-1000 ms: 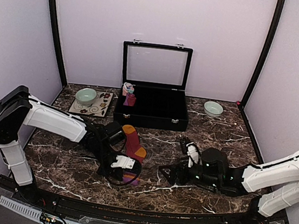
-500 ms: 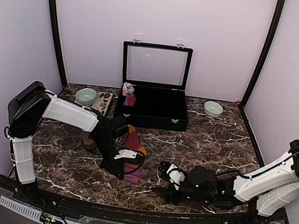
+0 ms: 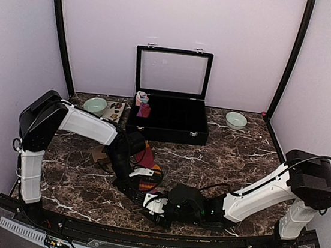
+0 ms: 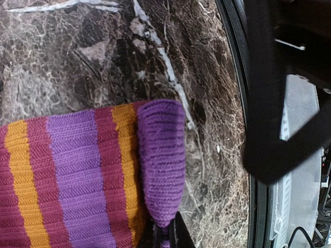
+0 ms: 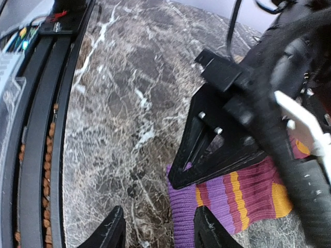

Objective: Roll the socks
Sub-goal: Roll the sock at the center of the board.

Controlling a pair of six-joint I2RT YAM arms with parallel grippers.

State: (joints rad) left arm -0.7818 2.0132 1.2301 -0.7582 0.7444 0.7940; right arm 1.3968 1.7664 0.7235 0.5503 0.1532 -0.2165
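Spanning the view wall to wall with a dark veined marble table [image 3: 233,162], boxed in on three sides by pale lilac walls. Reaching in from the left with the left arm [image 3: 86,127], bent low toward the near middle of the marble; met from the right by the right arm [image 3: 254,192], raised at the elbow and slanting down toward the near edge. Backed at centre by an open black case [image 3: 166,124], glass lid standing upright. Shown flat on the marble in front of that case, between the two arms: the red-maroon sock [image 3: 150,161], its striped cuff [image 4: 67,175] of orange and purple turned toward the near edge. Glimpsed just left of it, mostly behind the left arm: a tan-brown sock [image 3: 99,154]. Set at back left, beside the case: a patterned mat [image 3: 115,114] carrying a pale green bowl [image 3: 95,106]. Matched at back right by a second bowl [image 3: 235,120], bare on the marble. Tucked into the case's back-left corner: a pink and light-blue bundle [image 3: 142,100]. Pinching the purple end of the cuff with the left gripper [image 4: 165,235], jaws closed tight on the knit. Hovering at that same purple edge with the right gripper [image 5: 159,209], fingers [image 5: 111,230] parted and marble showing between them, the cuff lying just inside one finger; touching it or not, impossible to tell.
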